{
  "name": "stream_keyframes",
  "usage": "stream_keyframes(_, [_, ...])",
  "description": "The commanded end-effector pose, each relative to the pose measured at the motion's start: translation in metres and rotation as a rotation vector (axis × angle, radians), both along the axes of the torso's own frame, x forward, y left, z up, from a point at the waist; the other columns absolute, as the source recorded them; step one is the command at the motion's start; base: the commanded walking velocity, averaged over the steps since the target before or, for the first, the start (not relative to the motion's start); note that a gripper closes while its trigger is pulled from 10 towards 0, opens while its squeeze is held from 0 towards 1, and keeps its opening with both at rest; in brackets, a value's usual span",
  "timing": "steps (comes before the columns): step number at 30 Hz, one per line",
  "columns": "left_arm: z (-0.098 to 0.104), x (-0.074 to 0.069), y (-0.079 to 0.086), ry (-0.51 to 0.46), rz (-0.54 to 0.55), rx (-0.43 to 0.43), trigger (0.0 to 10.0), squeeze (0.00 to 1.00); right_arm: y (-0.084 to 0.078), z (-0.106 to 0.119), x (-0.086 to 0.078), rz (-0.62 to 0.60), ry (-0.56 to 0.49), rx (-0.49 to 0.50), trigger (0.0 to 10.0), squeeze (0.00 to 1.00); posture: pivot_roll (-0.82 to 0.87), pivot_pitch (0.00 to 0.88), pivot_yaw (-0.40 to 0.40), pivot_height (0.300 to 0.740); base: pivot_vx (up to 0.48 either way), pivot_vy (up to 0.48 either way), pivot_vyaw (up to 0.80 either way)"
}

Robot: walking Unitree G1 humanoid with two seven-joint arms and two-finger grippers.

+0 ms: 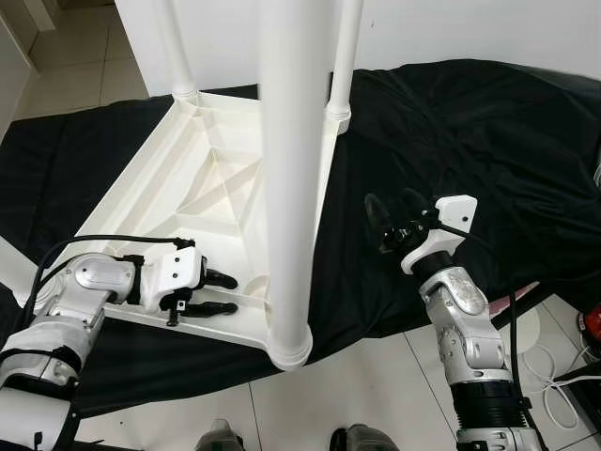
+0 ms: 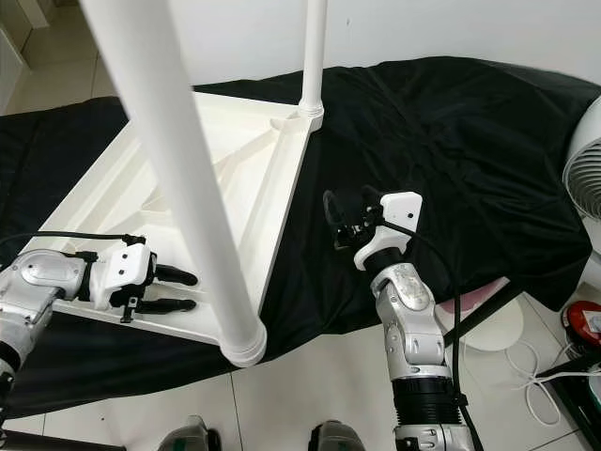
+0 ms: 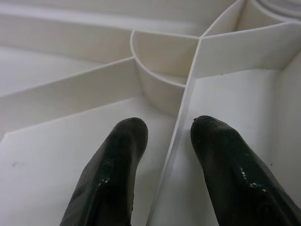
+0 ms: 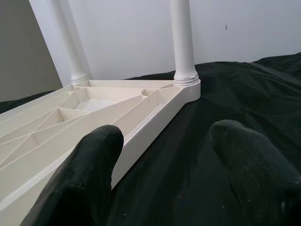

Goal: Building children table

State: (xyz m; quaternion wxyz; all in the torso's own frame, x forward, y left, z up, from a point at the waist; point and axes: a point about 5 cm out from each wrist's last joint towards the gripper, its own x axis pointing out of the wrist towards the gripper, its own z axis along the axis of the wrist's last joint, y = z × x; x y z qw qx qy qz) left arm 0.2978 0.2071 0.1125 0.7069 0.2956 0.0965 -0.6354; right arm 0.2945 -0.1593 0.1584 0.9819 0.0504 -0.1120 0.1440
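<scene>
Upside down on a black cloth [image 1: 470,132], the white table top [image 1: 211,178] has its legs [image 1: 286,188] up. The left gripper [image 1: 218,292] straddles an underside rib [image 3: 181,127], fingers apart, probably steadying it; the right gripper [image 1: 394,218] hovers open just beside the edge.

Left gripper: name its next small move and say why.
Probably close the left gripper on the rib of the upturned table top: its open fingers straddle that thin wall, while the right gripper hovers open over the black cloth.
</scene>
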Motion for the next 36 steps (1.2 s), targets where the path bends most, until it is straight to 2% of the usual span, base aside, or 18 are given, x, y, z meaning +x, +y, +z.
stream_keyframes(1, [-0.014, -0.002, 0.016, 0.024, 0.135, 0.061, 10.0, 0.0, 0.001, -0.001, 0.0, 0.004, -0.001, 0.002, 10.0, 0.0, 0.07, 0.053, 0.034, 0.74, 0.0, 0.0, 0.0])
stream_keyframes(2, [-0.013, -0.001, 0.021, 0.017, 0.161, 0.061, 7.8, 0.0, 0.001, -0.001, 0.0, 0.004, -0.001, 0.002, 10.0, 0.0, 0.07, 0.051, 0.036, 0.74, 0.0, 0.0, 0.0])
stream_keyframes(3, [-0.013, -0.001, 0.021, 0.017, 0.161, 0.061, 7.8, 0.0, 0.001, -0.001, 0.0, 0.004, -0.001, 0.002, 10.0, 0.0, 0.07, 0.051, 0.036, 0.74, 0.0, 0.0, 0.0])
stream_keyframes(4, [-0.013, -0.001, 0.023, 0.013, 0.177, 0.06, 0.0, 0.0, 0.001, -0.001, -0.001, 0.003, -0.001, 0.002, 10.0, 0.0, 0.07, 0.051, 0.036, 0.74, 0.0, 0.0, 0.0])
stream_keyframes(10, [-0.017, 0.001, 0.027, -0.001, 0.267, 0.027, 0.0, 0.0, 0.005, -0.003, 0.001, 0.012, 0.001, 0.01, 10.0, 0.0, 0.08, 0.046, 0.039, 0.74, 0.0, 0.0, 0.0])
stream_keyframes(12, [-0.018, 0.002, 0.015, -0.017, 0.271, -0.045, 0.0, 0.0, 0.007, -0.003, 0.001, 0.014, 0.0, 0.013, 10.0, 0.0, 0.09, 0.049, 0.037, 0.74, 0.0, 0.0, 0.0])
stream_keyframes(13, [-0.018, 0.002, 0.015, -0.017, 0.271, -0.045, 0.0, 0.0, 0.007, -0.003, 0.001, 0.014, 0.0, 0.013, 10.0, 0.0, 0.09, 0.049, 0.037, 0.74, 0.0, 0.0, 0.0])
stream_keyframes(14, [-0.018, 0.003, 0.007, -0.029, 0.277, -0.081, 0.0, 0.0, 0.008, -0.003, 0.002, 0.014, 0.0, 0.015, 10.0, 0.0, 0.09, 0.049, 0.037, 0.74, 0.0, 0.0, 0.0])
stream_keyframes(17, [-0.018, 0.006, 0.002, -0.066, 0.308, -0.086, 0.0, 0.0, 0.008, -0.002, 0.001, 0.014, 0.0, 0.017, 10.0, 0.0, 0.08, 0.05, 0.038, 0.74, 0.0, 0.0, 0.0])
stream_keyframes(21, [-0.018, 0.006, 0.001, -0.07, 0.311, -0.087, 0.0, 0.0, 0.008, -0.002, 0.001, 0.014, 0.0, 0.018, 10.0, 0.0, 0.08, 0.05, 0.038, 0.74, 0.0, 0.0, 0.0])
stream_keyframes(25, [-0.01, 0.016, -0.037, -0.171, 0.421, -0.233, 0.0, 0.0, 0.006, -0.001, 0.002, 0.009, -0.002, 0.015, 10.0, 0.0, 0.07, 0.051, 0.026, 0.74, 0.0, 0.0, 0.0])
stream_keyframes(27, [-0.01, 0.016, -0.04, -0.177, 0.427, -0.243, 0.0, 0.0, 0.006, -0.001, 0.002, 0.009, -0.003, 0.014, 10.0, 0.0, 0.07, 0.051, 0.026, 0.74, 0.0, 0.0, 0.0])
stream_keyframes(28, [-0.008, 0.017, -0.049, -0.175, 0.469, -0.283, 0.0, 0.0, 0.006, 0.0, 0.003, 0.011, -0.005, 0.014, 10.0, 0.0, 0.07, 0.052, 0.019, 0.74, 0.0, 0.0, 0.0])
stream_keyframes(31, [-0.006, 0.019, -0.057, -0.167, 0.52, -0.325, 0.0, 0.0, 0.006, 0.001, 0.004, 0.012, -0.006, 0.014, 10.0, 0.0, 0.07, 0.052, 0.019, 0.74, 0.0, 0.0, 0.0])
stream_keyframes(32, [-0.003, 0.021, -0.065, -0.171, 0.564, -0.367, 0.0, 0.0, 0.006, 0.001, 0.004, 0.012, -0.008, 0.015, 10.0, 0.0, 0.07, 0.057, 0.014, 0.74, 0.0, 0.0, 0.0])
stream_keyframes(36, [0.001, 0.025, -0.076, -0.19, 0.635, -0.413, 0.0, 0.0, 0.007, 0.002, 0.004, 0.012, -0.006, 0.018, 10.0, 0.0, 0.07, 0.058, 0.007, 0.74, 0.0, 0.0, 0.0])
